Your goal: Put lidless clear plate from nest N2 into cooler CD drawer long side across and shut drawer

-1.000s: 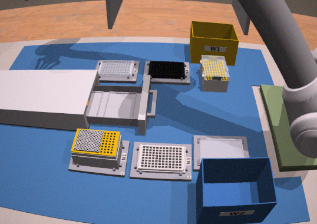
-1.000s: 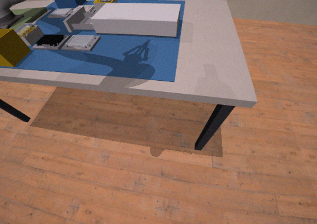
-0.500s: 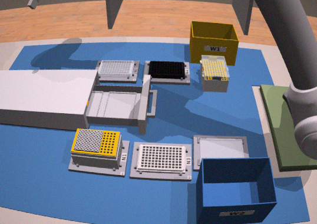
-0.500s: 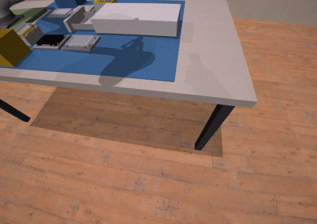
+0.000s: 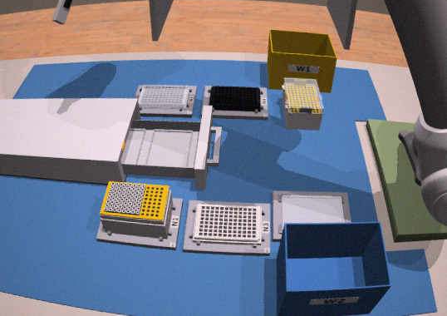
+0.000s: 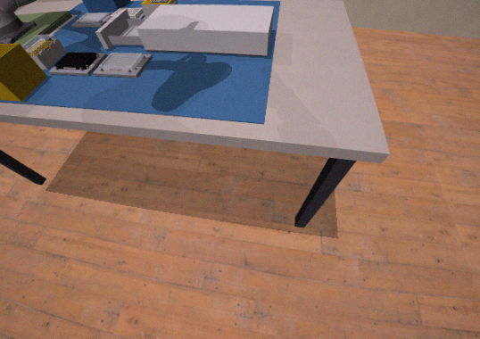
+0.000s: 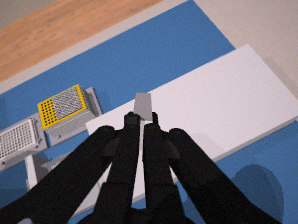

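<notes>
Currently we hover gripper (image 7: 142, 120) high over cooler CD (image 5: 62, 131) at table's left edge, fingers fully closed, holding nothing. Clear plate (image 5: 228, 222) sits in nest N2 in far row; drawer (image 5: 166, 146) open. Approach step; next we open, descend onto plate.

Grey table (image 6: 321, 90) on dark legs (image 6: 321, 193), standing on a wood floor (image 6: 223, 268). A blue mat (image 5: 249, 163) covers most of the top. On the mat: white cooler (image 5: 58, 130) with its drawer (image 5: 166, 146) pulled open; far row of two nests, one with a clear plate (image 5: 163, 96), one with a black plate (image 5: 235, 98); a tip box (image 5: 302, 102); yellow bin (image 5: 301, 59). Near row: nests N1 (image 5: 174, 221), N3 (image 5: 266, 226) and a third (image 5: 311, 196); blue bin (image 5: 332, 267). A green base plate (image 5: 399, 204) lies at the mat's right edge.
</notes>
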You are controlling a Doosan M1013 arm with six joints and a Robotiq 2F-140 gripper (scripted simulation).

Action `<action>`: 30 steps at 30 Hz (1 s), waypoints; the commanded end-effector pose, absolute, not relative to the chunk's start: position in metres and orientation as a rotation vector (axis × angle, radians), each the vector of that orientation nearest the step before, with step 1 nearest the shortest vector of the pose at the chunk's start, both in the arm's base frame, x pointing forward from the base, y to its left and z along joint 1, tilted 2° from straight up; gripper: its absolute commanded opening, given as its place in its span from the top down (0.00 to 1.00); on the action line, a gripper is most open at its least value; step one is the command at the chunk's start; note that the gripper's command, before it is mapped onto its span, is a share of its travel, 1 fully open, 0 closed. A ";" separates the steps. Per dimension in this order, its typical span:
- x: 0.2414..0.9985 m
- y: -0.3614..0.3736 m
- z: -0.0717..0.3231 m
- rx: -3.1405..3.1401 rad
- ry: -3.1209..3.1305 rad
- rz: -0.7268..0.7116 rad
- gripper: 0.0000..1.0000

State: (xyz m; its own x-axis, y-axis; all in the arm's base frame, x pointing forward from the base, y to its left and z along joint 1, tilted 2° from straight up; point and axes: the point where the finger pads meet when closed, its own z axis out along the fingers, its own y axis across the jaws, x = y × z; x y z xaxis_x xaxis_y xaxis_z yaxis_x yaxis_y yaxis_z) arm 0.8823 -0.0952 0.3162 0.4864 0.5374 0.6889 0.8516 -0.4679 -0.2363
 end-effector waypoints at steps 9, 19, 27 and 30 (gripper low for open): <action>0.835 -0.065 0.306 -2.303 -1.009 -0.553 1.00; 0.800 -0.047 0.298 -2.428 -0.881 -0.405 1.00; 0.770 -0.035 0.292 -2.490 -0.816 -0.337 1.00; 0.760 -0.032 0.290 -2.539 -0.763 -0.287 1.00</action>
State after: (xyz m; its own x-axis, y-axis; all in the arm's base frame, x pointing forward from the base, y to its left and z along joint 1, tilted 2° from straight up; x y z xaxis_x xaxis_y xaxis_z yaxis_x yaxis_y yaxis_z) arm 0.7692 -0.0348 0.2918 0.7928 0.4840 0.3704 0.6046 -0.7014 -0.3775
